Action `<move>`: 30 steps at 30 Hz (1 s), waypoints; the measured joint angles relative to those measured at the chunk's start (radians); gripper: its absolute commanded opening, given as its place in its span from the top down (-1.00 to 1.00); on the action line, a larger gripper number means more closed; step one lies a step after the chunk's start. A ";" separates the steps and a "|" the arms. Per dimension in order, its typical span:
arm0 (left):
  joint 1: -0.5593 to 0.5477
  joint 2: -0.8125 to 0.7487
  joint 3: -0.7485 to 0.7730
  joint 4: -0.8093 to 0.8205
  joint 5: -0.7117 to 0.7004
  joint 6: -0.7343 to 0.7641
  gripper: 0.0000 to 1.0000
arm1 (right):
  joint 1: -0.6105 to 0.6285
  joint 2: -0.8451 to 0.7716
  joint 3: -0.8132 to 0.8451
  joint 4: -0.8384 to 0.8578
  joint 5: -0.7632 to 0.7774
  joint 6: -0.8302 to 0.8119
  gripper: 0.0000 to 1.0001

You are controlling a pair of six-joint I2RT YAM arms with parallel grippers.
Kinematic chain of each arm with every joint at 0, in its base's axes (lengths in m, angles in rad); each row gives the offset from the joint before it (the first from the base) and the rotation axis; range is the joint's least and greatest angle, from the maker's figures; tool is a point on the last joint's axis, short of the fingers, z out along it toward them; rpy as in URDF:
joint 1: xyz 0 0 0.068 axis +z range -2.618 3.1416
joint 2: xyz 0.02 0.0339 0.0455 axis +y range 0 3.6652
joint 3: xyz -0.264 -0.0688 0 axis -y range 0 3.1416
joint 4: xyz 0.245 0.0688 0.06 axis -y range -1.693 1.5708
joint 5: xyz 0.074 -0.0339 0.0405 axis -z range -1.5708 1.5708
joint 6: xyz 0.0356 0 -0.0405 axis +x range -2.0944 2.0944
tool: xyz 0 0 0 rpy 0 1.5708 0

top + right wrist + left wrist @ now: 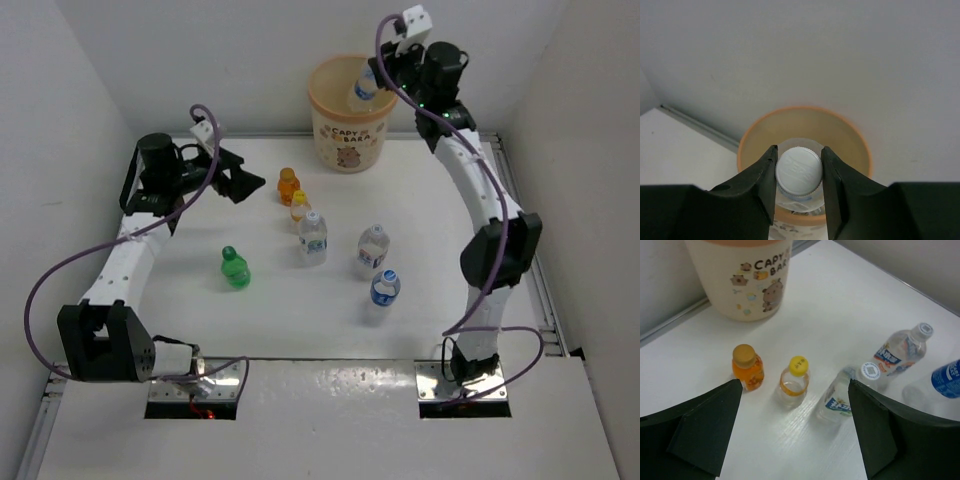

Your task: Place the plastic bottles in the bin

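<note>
Right gripper (799,153) pinches a bottle (799,173) by its white cap, fingers (765,175) pressed on at 9 and 3 o'clock. Below it gapes the bin (756,131), its orange rim ringing the bottle. Table (675,150) at 8 o'clock, wall (800,50) at 12.

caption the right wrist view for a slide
Right claw clamps a white-capped bottle over the bin, ready to drop.

The right arm (478,195) stretches high toward the far side, the right gripper (799,152) clamped on the white cap of a bottle (362,92), while the left arm (128,255) hovers well above the table, the left gripper (243,184) spread wide.
</note>
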 measured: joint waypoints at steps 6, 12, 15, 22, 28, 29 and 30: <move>-0.071 -0.053 -0.028 -0.061 0.043 0.100 -0.91 | 0.042 0.184 -0.008 0.043 0.045 -0.008 -0.12; -0.169 -0.075 -0.067 -0.106 0.076 0.210 -0.96 | 0.050 0.217 -0.005 0.045 0.087 -0.002 -0.74; -0.215 -0.074 -0.081 -0.126 0.077 0.265 -0.96 | 0.040 0.196 -0.005 0.038 0.098 0.013 -0.74; -0.293 -0.031 -0.085 -0.130 0.063 0.369 -0.96 | -0.055 -0.033 -0.104 -0.078 0.020 0.113 -0.72; -0.343 0.030 -0.090 -0.129 0.038 0.446 -0.93 | -0.179 -0.397 -0.375 -0.180 -0.105 0.159 -0.67; -0.349 0.041 -0.090 -0.129 0.038 0.456 -0.91 | -0.188 -0.441 -0.418 -0.192 -0.120 0.161 -0.67; -0.355 0.054 -0.090 -0.129 0.037 0.467 -0.91 | -0.195 -0.489 -0.471 -0.204 -0.141 0.162 -0.67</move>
